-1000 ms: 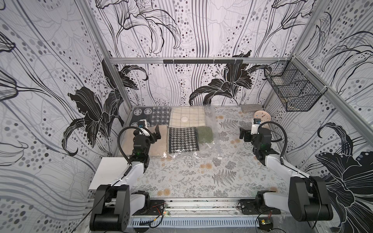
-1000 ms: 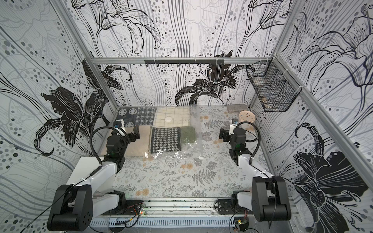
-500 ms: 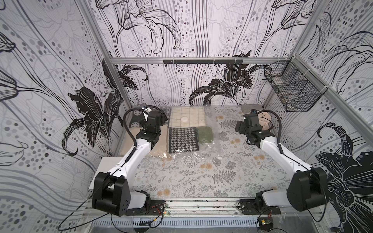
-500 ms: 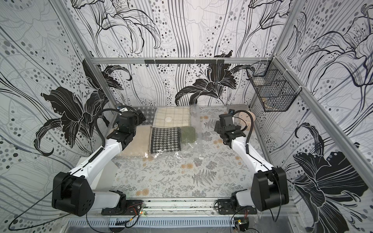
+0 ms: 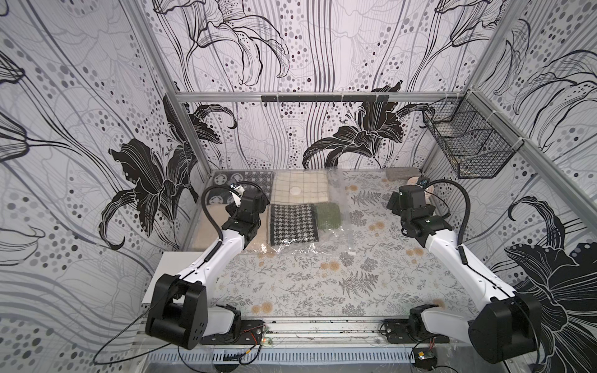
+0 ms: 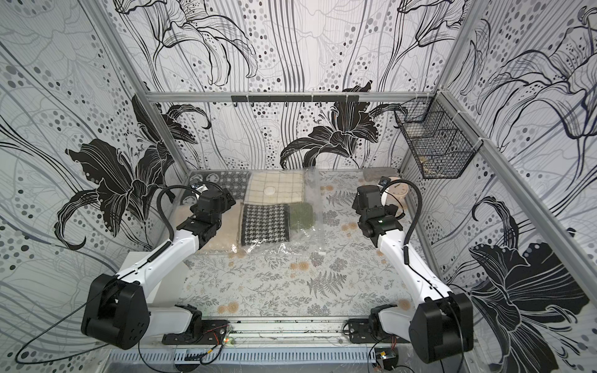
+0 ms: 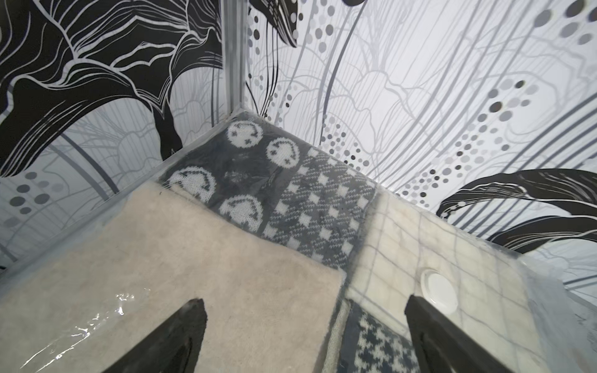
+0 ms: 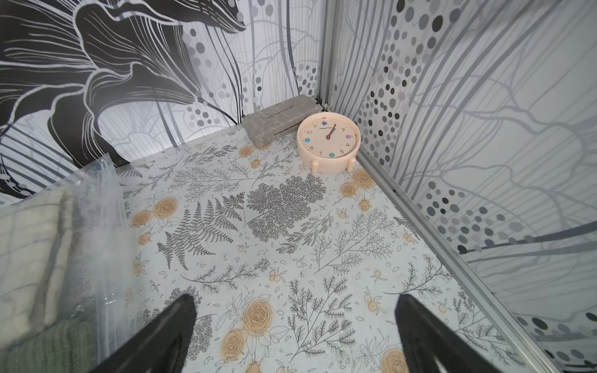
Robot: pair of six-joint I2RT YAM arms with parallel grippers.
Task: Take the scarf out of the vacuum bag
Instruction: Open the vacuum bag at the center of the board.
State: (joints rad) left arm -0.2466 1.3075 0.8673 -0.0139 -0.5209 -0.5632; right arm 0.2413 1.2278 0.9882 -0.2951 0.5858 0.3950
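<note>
Your left tool [image 7: 303, 303] hangs wide open over the vacuum bag [image 5: 332, 237], empty. Your right tool [image 8: 295, 300] stands open over the floral desk [image 8: 290, 226] beside the bag, holding nothing.

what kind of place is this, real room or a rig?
Most likely a staged robot data-collection cell, not a real room: aluminium frame with printed floral wall panels, left arm and right arm mounted on a front rail, and household props: vacuum bag of folded textiles, clock, wire basket.
</note>
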